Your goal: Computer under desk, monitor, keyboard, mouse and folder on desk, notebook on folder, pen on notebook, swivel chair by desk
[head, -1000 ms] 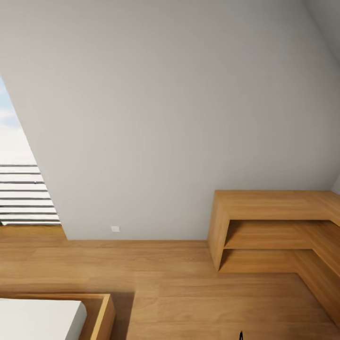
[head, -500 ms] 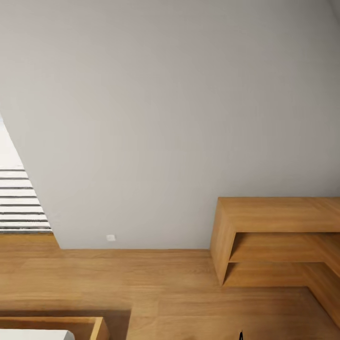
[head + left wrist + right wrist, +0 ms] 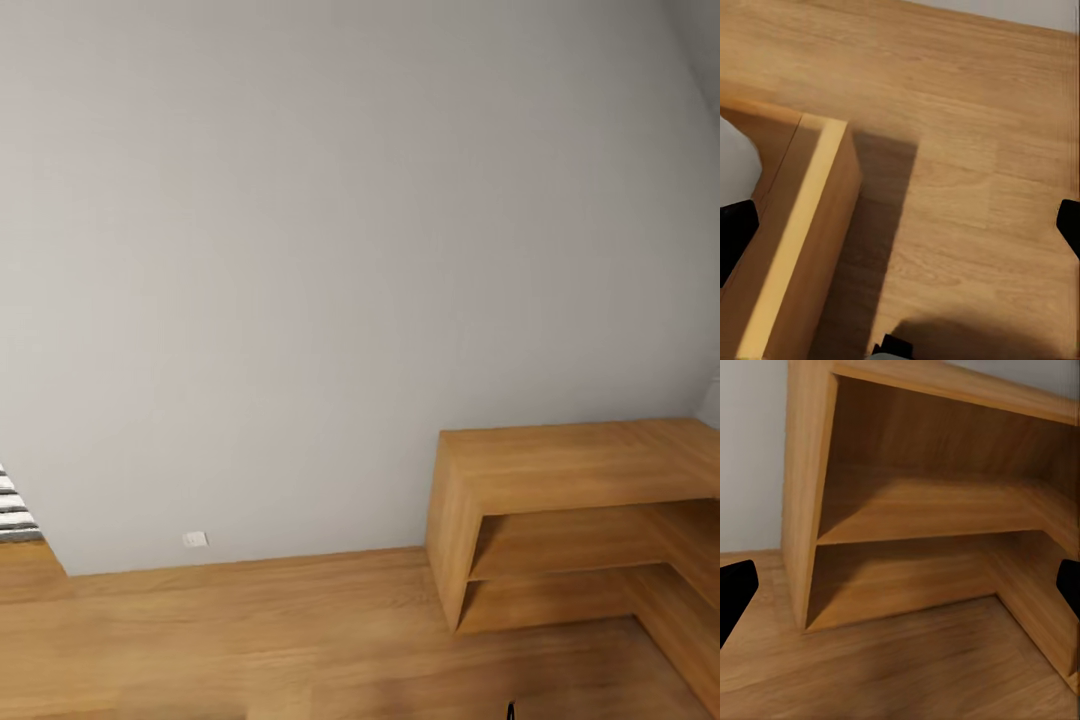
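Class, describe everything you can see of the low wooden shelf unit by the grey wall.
The wooden shelf unit is light, warm-toned wood with visible grain. It has a flat top, a solid end panel, and an inner shelf that divides it into two open compartments, both bare. It stands upright on the plank floor, backs onto the grey wall, and turns a corner in an L shape.

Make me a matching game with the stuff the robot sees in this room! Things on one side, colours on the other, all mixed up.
Things:
1. wall
2. low cabinet
3. wall socket
4. fingertips of the right tool

Colours:
A. black
B. white
C. plain grey
D. light brown wood

Pairs: 1-C, 2-D, 3-B, 4-A
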Controlling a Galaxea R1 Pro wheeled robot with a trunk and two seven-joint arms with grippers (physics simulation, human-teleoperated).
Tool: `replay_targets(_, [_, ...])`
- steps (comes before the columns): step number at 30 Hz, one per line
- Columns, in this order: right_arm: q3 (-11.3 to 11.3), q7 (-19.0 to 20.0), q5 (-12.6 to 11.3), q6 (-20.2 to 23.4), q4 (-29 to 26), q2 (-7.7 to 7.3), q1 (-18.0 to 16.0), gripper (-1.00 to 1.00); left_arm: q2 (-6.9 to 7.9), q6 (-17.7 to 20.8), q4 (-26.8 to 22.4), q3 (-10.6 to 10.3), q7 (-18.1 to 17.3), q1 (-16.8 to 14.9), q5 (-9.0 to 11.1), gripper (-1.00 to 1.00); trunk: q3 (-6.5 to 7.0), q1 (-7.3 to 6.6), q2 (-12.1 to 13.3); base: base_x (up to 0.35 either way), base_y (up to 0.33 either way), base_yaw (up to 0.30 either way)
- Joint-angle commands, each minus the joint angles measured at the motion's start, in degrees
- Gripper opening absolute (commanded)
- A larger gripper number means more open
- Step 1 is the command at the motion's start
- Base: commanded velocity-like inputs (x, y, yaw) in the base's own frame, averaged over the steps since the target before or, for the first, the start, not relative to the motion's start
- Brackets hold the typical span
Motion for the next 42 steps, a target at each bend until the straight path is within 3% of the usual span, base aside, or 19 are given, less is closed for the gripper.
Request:
replay_targets(1, [0.5, -0.2, -0.3, -0.2, 0.1, 0.04, -0.1, 1.0, -0.06, 0.0, -0.1, 0.5, -0.3, 0.0, -0.5, 1.0, -0.02, 0.04, 0.0, 0.327, -0.075, -0.229])
replay_targets(17, [0.5, -0.2, -0.3, -0.2, 0.1, 0.04, -0.1, 1.0, -0.02, 0.0, 0.7, 0.5, -0.3, 0.0, -0.5, 1.0, 0.61, 0.04, 0.0, 0.292, -0.137, -0.233])
replay_targets(36, [0.6, 0.1, 1.5, 0.3, 0.2, -0.27, 0.0, 1.0, 0.06, -0.1, 1.4, 0.6, -0.3, 0.0, -0.5, 1.0, 1.36, 0.04, 0.0, 0.029, -0.019, -0.236])
replay_targets(42, [0.6, 3.3, 1.6, 2.0, 0.2, -1.22, 1.6, 1.0, 0.3, -0.1, 1.4, 0.6, -0.3, 0.0, -0.5, 1.0, 1.6, 0.04, 0.0, 0.014, -0.001, -0.239])
